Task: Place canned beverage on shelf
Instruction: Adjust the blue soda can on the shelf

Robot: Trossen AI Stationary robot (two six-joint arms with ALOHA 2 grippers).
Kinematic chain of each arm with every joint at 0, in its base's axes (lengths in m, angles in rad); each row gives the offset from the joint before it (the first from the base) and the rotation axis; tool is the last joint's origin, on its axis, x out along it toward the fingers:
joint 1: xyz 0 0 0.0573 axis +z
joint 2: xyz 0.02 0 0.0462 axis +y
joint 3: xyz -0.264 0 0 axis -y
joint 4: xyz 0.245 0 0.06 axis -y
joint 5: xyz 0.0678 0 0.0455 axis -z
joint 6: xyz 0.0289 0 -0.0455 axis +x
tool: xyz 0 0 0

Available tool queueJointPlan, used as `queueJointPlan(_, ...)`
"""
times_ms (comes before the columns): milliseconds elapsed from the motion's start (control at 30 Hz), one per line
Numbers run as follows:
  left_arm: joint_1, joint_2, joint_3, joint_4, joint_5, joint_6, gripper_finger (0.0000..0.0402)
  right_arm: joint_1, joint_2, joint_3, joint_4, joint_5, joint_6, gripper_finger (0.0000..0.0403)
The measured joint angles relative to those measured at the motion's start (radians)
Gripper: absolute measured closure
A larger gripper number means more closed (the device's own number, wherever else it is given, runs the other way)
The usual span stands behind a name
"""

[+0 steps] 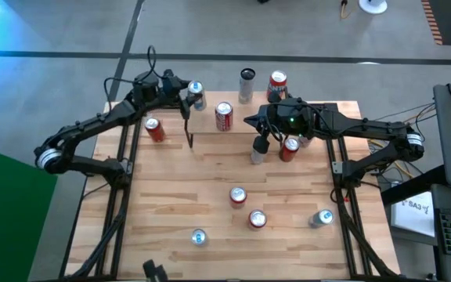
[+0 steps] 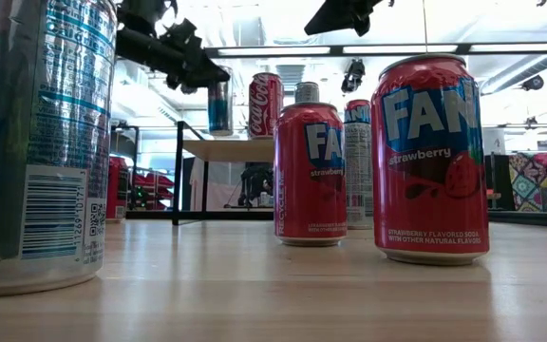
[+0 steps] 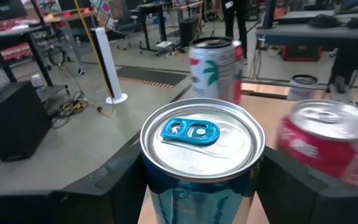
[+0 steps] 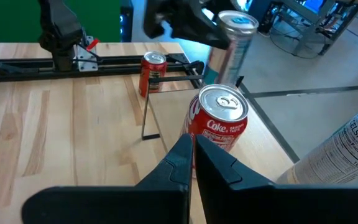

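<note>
Left hand (image 1: 189,97) clamped on blue aluminium can (image 1: 196,94), over left end of low wooden shelf (image 1: 210,133); placing step; next: lower, release. Right hand (image 1: 250,121) together, idle mid-counter

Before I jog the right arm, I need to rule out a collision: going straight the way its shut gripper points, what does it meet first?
Probably the Coke can on the shelf, dead ahead of the right gripper; the remaining gap is unclear.

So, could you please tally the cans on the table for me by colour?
Red cans: 6
Blue-and-silver cans: 3
Pale cans: 2
Total: 11.
</note>
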Motion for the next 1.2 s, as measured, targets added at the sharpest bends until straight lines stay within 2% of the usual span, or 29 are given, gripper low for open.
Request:
queueJointPlan(200, 0.04, 0.083, 0.068, -0.002, 0.0, -0.001, 0.0162, 0.0, 0.0, 0.0, 0.0, 0.0, 0.0, 0.0394)
queueJointPlan(400, 0.074, 0.124, 0.084, -0.022, 0.001, -0.004, 0.0162, 0.0, 0.0, 0.0, 0.0, 0.0, 0.0, 0.0394)
queueJointPlan(1200, 0.103, 0.15, 0.084, -0.009, -0.027, -0.013, 0.0163, 0.0, 0.0, 0.0, 0.0, 0.0, -0.001, 0.0394)
